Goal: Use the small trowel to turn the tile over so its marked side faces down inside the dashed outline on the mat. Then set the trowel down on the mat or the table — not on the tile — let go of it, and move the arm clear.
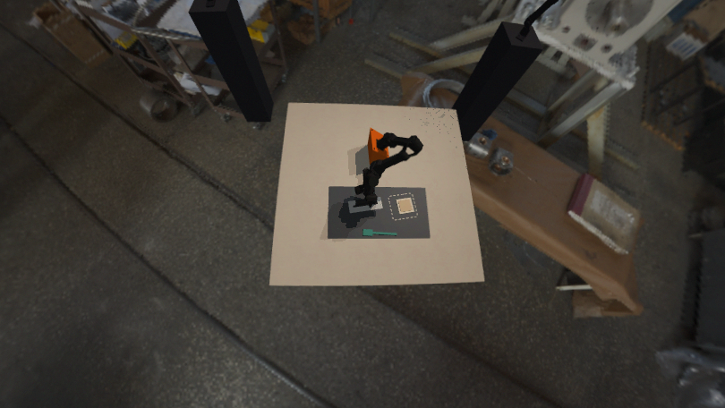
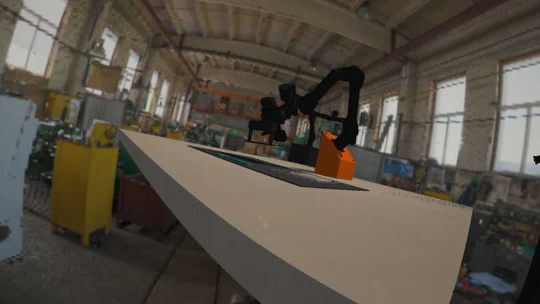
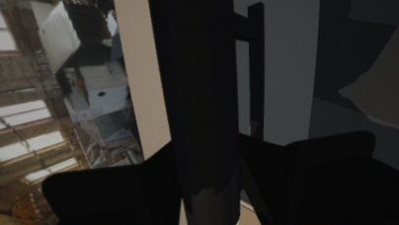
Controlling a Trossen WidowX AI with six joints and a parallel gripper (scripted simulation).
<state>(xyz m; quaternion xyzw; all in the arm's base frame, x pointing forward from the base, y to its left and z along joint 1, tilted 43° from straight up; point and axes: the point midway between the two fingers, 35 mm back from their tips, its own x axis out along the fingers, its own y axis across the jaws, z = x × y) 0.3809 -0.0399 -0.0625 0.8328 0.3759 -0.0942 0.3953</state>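
Note:
My gripper (image 1: 371, 199) (image 2: 267, 127) (image 3: 202, 136) is shut on the black handle of a trowel with a flat grey rectangular blade (image 1: 378, 204) (image 3: 291, 69). The blade hangs roughly level above the mat (image 1: 422, 230) (image 2: 321, 184), left of the tile in the top view. The handle fills the middle of the wrist view. The tile (image 1: 405, 205) is a pale square with a tan centre. It lies flat inside the dashed outline (image 1: 395, 219). I cannot tell which side is marked. The tile is not clearly visible in the wrist view.
A green flat-ended tool (image 1: 368, 233) (image 2: 234, 159) lies along the mat's front edge in the top view. The orange base block (image 1: 377, 147) (image 2: 332, 162) stands on the table (image 1: 304, 258) (image 2: 283, 226) behind the mat. The arm's shadow falls on the mat's left part.

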